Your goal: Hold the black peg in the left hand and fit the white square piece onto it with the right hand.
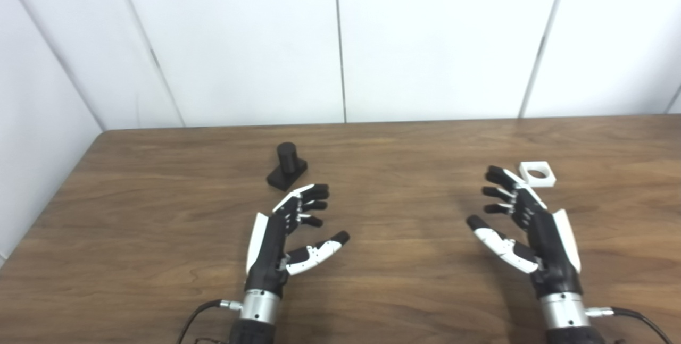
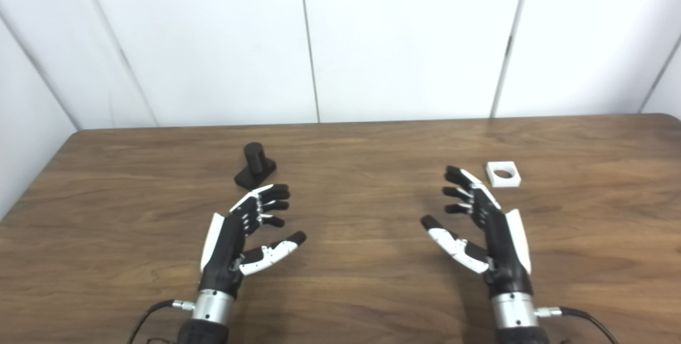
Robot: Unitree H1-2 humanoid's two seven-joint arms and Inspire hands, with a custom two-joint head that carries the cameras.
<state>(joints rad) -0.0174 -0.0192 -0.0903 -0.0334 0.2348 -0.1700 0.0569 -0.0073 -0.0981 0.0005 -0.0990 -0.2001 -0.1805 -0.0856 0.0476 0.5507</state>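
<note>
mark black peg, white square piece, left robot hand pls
black peg [image 1: 287, 157], left eye view, on its upright cylinder.
white square piece [image 1: 548, 177], left eye view, on its right rim beside the hole.
left robot hand [image 1: 282, 232], left eye view, on the palm.

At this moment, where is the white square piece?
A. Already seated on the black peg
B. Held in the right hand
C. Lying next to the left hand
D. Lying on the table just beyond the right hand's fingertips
D: the white square piece lies flat on the table, past the fingertips of the open right hand, which holds nothing, while the black peg stands apart near the left hand.
</note>
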